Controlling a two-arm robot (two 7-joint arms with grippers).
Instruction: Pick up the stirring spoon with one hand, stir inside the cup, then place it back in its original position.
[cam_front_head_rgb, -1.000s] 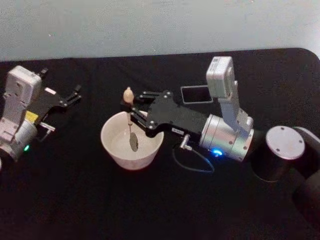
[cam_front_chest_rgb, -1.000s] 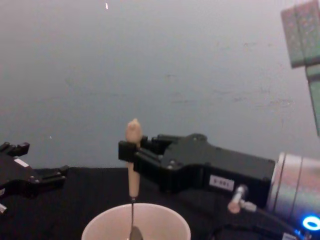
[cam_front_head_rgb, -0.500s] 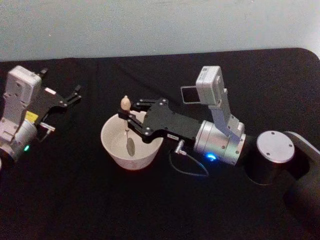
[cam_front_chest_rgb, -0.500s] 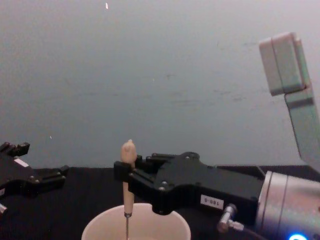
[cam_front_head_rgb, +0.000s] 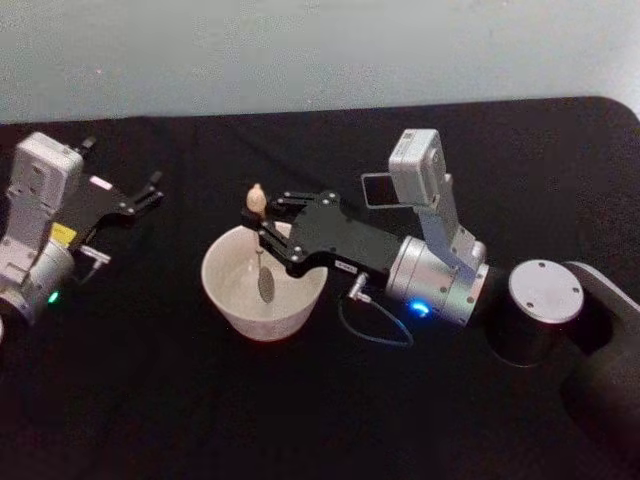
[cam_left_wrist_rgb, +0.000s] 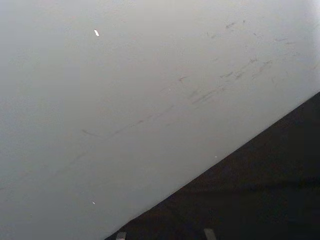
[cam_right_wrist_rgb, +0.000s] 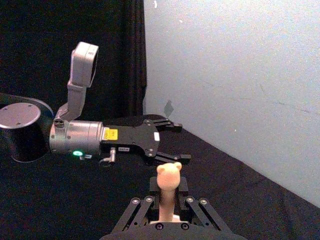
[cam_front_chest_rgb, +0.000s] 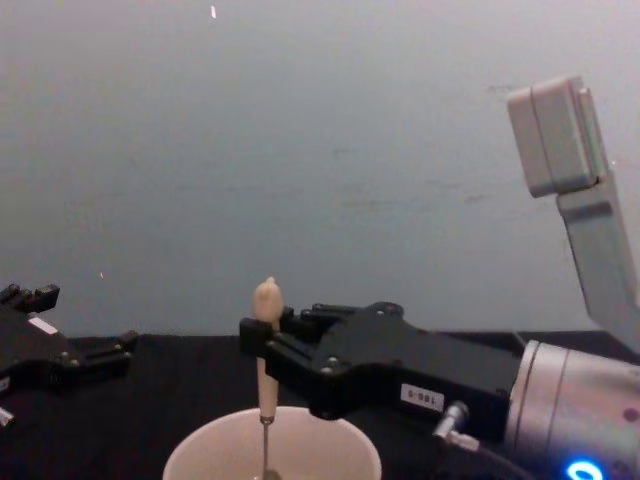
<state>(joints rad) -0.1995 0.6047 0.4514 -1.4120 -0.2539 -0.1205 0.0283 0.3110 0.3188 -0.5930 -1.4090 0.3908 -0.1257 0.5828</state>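
Observation:
The pale cream cup (cam_front_head_rgb: 225, 305) stands on the black table left of centre. My right gripper (cam_front_head_rgb: 260, 222) reaches in from the right and is shut on the beige handle of the stirring spoon (cam_front_head_rgb: 257, 203). The spoon stands upright, its thin metal shaft and bowl down inside the cup. From the chest the spoon (cam_front_chest_rgb: 265, 375) rises above the cup rim (cam_front_chest_rgb: 345, 432), held in the right gripper (cam_front_chest_rgb: 261, 340). The right wrist view shows the spoon's bear-shaped top (cam_right_wrist_rgb: 169, 176) between the fingers. My left gripper (cam_front_head_rgb: 140, 195) rests open at the far left, apart from the cup.
A dark grey square holder box (cam_front_head_rgb: 378, 190) sits behind the right arm, partly covered by the wrist camera. A black cable (cam_front_head_rgb: 375, 335) loops on the table right of the cup. The table's far edge meets a pale wall.
The right gripper has come down with the spoon, then shifted it slightly right inside the cup. The left arm has not moved.

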